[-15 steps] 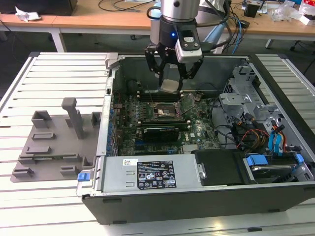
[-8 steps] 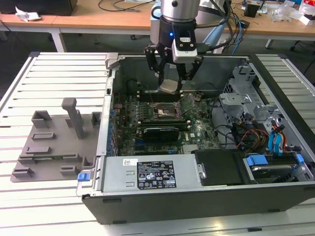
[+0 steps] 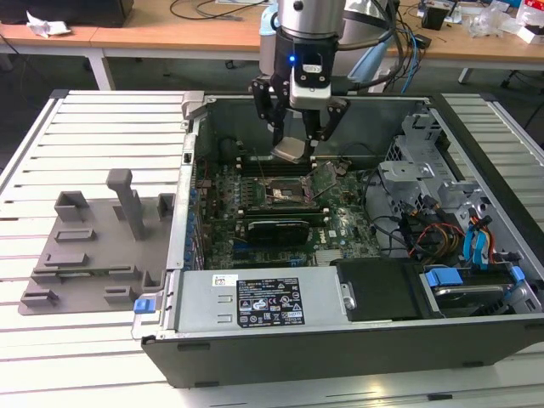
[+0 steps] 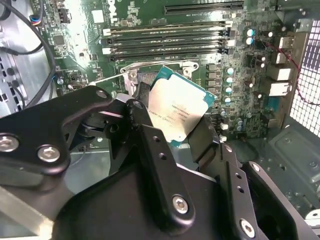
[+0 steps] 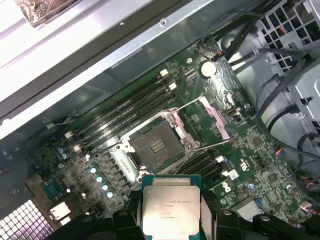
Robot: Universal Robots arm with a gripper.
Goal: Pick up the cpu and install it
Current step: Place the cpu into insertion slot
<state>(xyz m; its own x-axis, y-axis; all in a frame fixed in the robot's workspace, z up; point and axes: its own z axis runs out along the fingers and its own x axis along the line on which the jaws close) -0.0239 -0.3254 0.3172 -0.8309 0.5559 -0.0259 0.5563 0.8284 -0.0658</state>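
Exterior view has the gripper (image 3: 294, 143) hanging inside the open computer case (image 3: 476, 340), its fingers clamped on the cpu (image 3: 290, 150), which is held in the air above the motherboard (image 3: 340, 225). The first wrist view shows the chip lying flat between the fingers, silver top up, with the socket (image 5: 156, 146) near it but apart, bare, its metal frame (image 5: 215, 117) swung open. The pick-up half looks done, since the chip is off the grey fixture tray (image 3: 93, 246) beside the case. The install is not yet made: the socket holds nothing.
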